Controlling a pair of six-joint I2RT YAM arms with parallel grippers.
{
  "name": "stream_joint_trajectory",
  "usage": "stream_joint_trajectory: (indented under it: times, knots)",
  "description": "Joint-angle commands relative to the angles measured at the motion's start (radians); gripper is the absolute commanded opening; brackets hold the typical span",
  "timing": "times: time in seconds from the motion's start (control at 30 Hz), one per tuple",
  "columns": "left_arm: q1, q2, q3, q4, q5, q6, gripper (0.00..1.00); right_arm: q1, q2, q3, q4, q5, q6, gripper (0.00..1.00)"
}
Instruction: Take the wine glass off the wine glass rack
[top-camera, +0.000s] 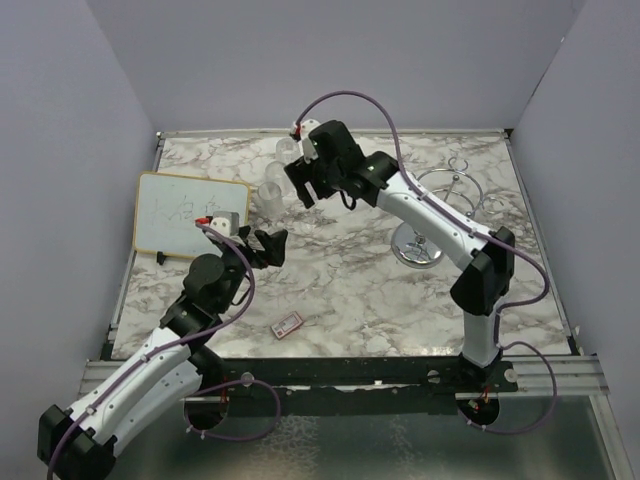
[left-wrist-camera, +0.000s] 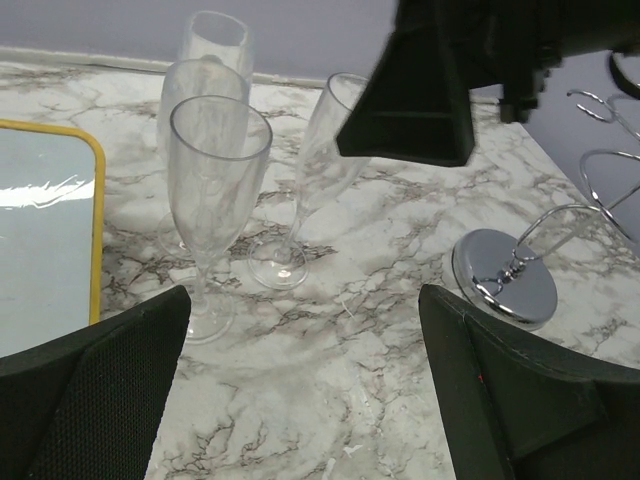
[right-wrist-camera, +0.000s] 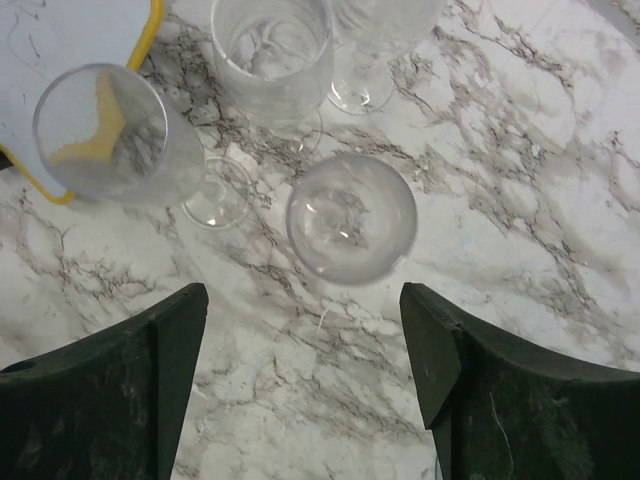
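Right gripper (right-wrist-camera: 303, 295), jaws apart, hung straight above the wine glass (right-wrist-camera: 350, 215), which stood slightly tilted on the table (top-camera: 350, 290); left gripper (left-wrist-camera: 305, 295), jaws wide, sat farther off.

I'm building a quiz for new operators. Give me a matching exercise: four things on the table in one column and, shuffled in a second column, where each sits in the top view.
Things:
1. whiteboard
2. wine glass rack
3. small red card
4. clear glasses

Places:
A. right side of the table
B. near edge, left of centre
C. left side
D. far half, left of centre

Pairs: 1-C; 2-A; 3-B; 4-D
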Motion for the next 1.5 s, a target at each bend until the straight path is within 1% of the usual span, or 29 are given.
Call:
stream_joint_trajectory:
  times: [0.0, 0.07, 0.23, 0.37, 0.47, 0.6, 0.73, 0.83, 0.97, 1.17, 1.33, 1.47]
  knots:
    - [0.077, 0.007, -0.013, 0.073, 0.042, -0.054, 0.99, -0.005, -0.21, -0.11, 0.071, 0.035, -0.01, 0.81]
    - [0.124, 0.011, -0.008, 0.088, 0.068, -0.064, 0.99, -0.022, -0.306, -0.207, 0.123, 0.019, 0.0, 0.84]
    - [0.236, 0.038, 0.014, 0.135, 0.094, -0.09, 0.99, -0.102, -0.605, -0.542, 0.289, -0.036, 0.042, 0.9]
    - [0.293, 0.035, 0.022, 0.174, 0.106, -0.076, 0.99, -0.111, -0.872, -0.793, 0.429, -0.032, 0.057, 0.92]
    - [0.302, 0.009, 0.022, 0.181, 0.113, -0.037, 0.99, -0.11, -1.06, -0.955, 0.508, -0.032, 0.081, 0.94]
    - [0.302, -0.053, -0.006, 0.196, 0.121, -0.029, 0.99, -0.111, -1.295, -1.153, 0.605, -0.001, 0.134, 0.94]
    - [0.303, -0.127, -0.038, 0.205, 0.113, -0.031, 0.99, -0.111, -1.507, -1.355, 0.689, 0.085, 0.136, 0.95]
    - [0.302, -0.186, -0.068, 0.214, 0.11, -0.052, 0.99, -0.11, -1.642, -1.502, 0.751, 0.144, 0.176, 0.95]
    - [0.302, -0.225, -0.119, 0.218, 0.097, -0.097, 0.99, -0.11, -1.756, -1.631, 0.772, 0.237, 0.315, 0.95]
    - [0.302, -0.306, -0.22, 0.246, 0.076, -0.184, 0.99, -0.11, -1.816, -1.817, 0.883, 0.182, 0.329, 0.96]
    - [0.302, -0.415, -0.334, 0.256, 0.062, -0.261, 0.99, -0.11, -1.842, -1.906, 0.917, 0.209, 0.382, 0.99]
    - [0.302, -0.51, -0.393, 0.25, 0.06, -0.284, 0.99, -0.11, -1.896, -1.962, 0.929, 0.188, 0.375, 1.0]
